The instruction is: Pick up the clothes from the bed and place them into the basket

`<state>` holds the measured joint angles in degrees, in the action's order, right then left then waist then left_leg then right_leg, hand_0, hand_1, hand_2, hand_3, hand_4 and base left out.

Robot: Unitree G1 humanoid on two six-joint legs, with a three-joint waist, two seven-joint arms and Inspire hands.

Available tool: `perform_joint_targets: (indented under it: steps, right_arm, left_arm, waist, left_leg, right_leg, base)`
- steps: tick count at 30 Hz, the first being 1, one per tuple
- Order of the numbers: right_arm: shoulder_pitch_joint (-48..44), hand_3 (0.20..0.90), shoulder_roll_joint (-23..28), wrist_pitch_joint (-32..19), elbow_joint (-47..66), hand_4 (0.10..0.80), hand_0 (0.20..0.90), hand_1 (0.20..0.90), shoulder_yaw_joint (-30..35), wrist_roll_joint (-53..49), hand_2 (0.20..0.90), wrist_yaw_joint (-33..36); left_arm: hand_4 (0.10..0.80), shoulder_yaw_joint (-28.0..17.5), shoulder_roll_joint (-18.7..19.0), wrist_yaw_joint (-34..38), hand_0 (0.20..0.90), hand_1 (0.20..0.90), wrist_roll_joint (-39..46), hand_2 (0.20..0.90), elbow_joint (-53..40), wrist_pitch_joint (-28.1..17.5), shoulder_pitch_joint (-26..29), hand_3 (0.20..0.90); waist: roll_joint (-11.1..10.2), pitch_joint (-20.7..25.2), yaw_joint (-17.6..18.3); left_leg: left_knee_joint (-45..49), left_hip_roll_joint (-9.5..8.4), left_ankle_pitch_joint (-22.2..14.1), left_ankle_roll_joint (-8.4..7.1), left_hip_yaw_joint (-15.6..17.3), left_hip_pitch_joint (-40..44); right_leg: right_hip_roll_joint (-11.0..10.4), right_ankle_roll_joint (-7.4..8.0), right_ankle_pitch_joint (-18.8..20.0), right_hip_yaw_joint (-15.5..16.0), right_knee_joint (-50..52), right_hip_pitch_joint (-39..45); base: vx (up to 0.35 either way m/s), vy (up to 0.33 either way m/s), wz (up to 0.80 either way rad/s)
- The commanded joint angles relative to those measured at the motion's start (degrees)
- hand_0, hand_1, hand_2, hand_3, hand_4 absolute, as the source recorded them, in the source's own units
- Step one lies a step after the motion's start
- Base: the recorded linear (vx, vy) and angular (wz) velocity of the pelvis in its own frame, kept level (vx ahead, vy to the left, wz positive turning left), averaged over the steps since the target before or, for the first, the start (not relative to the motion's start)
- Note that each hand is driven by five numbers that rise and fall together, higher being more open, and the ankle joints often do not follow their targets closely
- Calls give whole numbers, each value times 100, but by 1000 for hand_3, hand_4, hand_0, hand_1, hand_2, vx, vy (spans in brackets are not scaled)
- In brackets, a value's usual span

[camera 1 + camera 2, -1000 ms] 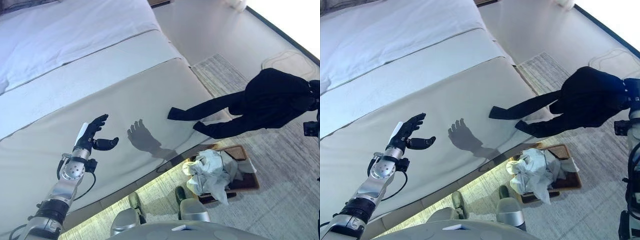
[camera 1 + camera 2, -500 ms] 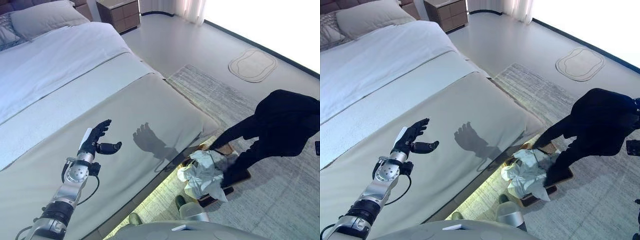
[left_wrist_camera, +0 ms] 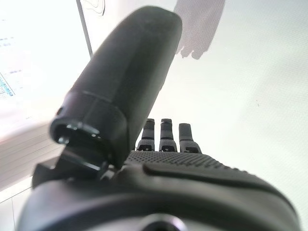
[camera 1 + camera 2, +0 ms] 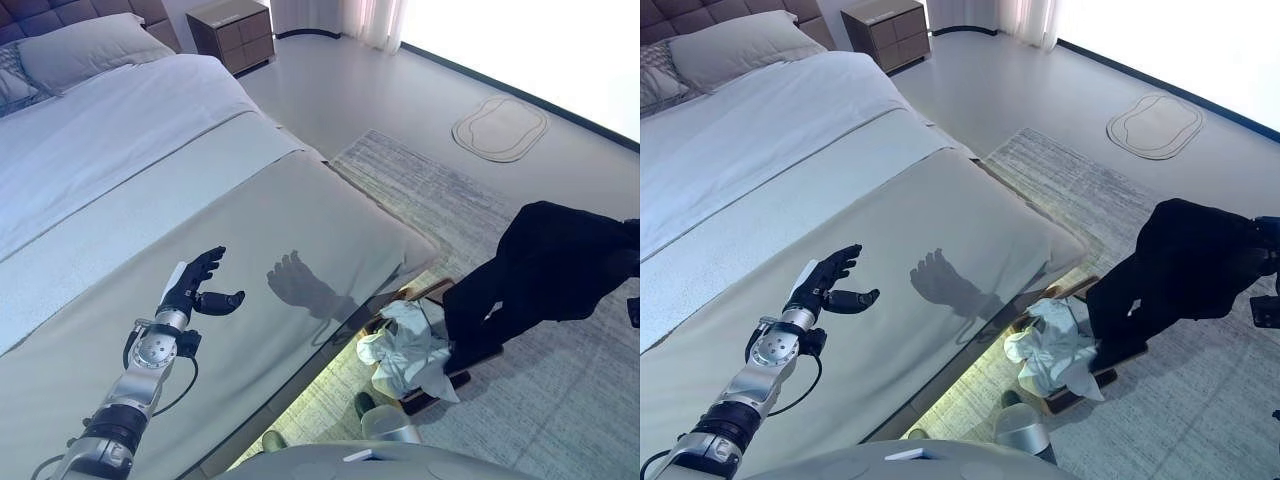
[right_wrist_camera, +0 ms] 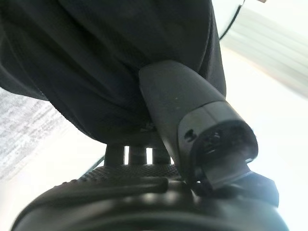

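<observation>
Black garment point(image 4: 560, 265) hangs from our right hand point(image 5: 192, 120), thumb and fingers pinched on cloth, lower end dangling into basket point(image 4: 1068, 398) on rug beside bed's foot corner, next to white clothes point(image 4: 405, 345). Left hand point(image 4: 195, 290) over bed point(image 4: 300, 215), fingers spread, holding nothing.

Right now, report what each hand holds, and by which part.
Right hand pinches the black garment by its upper bunched part; the rest hangs over the basket. Left hand holds nothing.

The basket point(image 4: 478, 356) sits on the rug point(image 4: 560, 420) beside the bed's point(image 4: 200, 180) foot, a garment point(image 4: 555, 265) hanging above it.
</observation>
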<state>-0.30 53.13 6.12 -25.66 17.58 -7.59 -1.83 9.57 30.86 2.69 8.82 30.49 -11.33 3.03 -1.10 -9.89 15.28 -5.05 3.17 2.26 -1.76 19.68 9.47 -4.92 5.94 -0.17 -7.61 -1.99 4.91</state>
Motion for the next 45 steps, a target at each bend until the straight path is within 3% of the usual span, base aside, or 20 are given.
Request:
perform_joint_targets:
  steps: [1, 12, 23, 25, 26, 27, 28, 45]
  right_arm:
    - [-753, 200, 691, -566, -269, 100, 300, 300, 72, 197, 300, 183]
    - [-755, 200, 170, -345, -1018, 100, 300, 300, -229, 372, 300, 548]
    - [-709, 200, -205, -453, -1622, 100, 300, 300, -431, 273, 300, 551]
    - [-716, 313, -227, -455, -1651, 213, 396, 396, -470, 287, 396, 506]
    - [-699, 417, -226, -489, -1670, 317, 486, 486, -468, 259, 486, 463]
    - [-681, 845, -214, -530, -1688, 745, 853, 853, -463, 211, 853, 450]
    - [-667, 900, -223, -532, -1658, 800, 900, 900, -459, 215, 900, 464]
    - [-443, 900, -517, -525, -1200, 800, 900, 900, -433, 160, 900, 594]
  left_arm:
    - [800, 34, 228, 27, 900, 900, -7, 900, -50, -303, 460, 900]
    - [800, 106, 266, -19, 900, 900, 83, 900, -212, -283, 508, 900]
    - [800, 153, 313, -95, 900, 900, 84, 900, -400, -254, 560, 900]
    - [800, 171, 311, -106, 900, 900, 101, 900, -422, -238, 584, 900]
    - [800, 174, 313, -125, 900, 900, 113, 900, -431, -234, 599, 900]
    - [800, 181, 317, -146, 900, 900, 128, 900, -448, -231, 612, 900]
    - [800, 190, 315, -151, 900, 900, 131, 900, -469, -223, 613, 900]
    - [800, 192, 176, -99, 900, 900, 59, 900, -516, -230, 513, 900]
  waist:
    - [-106, 574, -257]
    - [6, 455, -311]
    - [101, 347, -348]
    - [110, 338, -349]
    - [111, 336, -348]
    - [108, 330, -348]
    - [108, 325, -344]
    - [55, 280, -337]
  left_leg:
    - [793, 100, -1119, 160, -263, 2]
    - [770, 81, -1072, 156, -269, -33]
    - [784, 72, -1062, 157, -271, -60]
    - [782, 64, -1059, 159, -278, -61]
    - [780, 64, -1057, 158, -279, -64]
    - [779, 61, -1052, 157, -282, -71]
    - [774, 61, -1053, 157, -280, -69]
    - [718, 78, -1000, 141, -325, -80]
  right_leg:
    - [345, -8, 61, 456, 467, -643]
    - [284, 12, 107, 548, 463, -683]
    - [240, 17, 135, 604, 468, -715]
    - [242, 13, 139, 602, 464, -714]
    - [241, 14, 142, 600, 454, -707]
    - [240, 16, 148, 599, 449, -707]
    - [241, 19, 147, 598, 448, -709]
    - [269, 22, 142, 558, 423, -697]
  base:
    - [0, 0, 0]
    - [-1, -3, 0]
    - [-1, -1, 0]
    - [0, 0, 0]
    - [0, 0, 0]
    - [0, 0, 0]
    - [0, 0, 0]
    - [1, -1, 0]
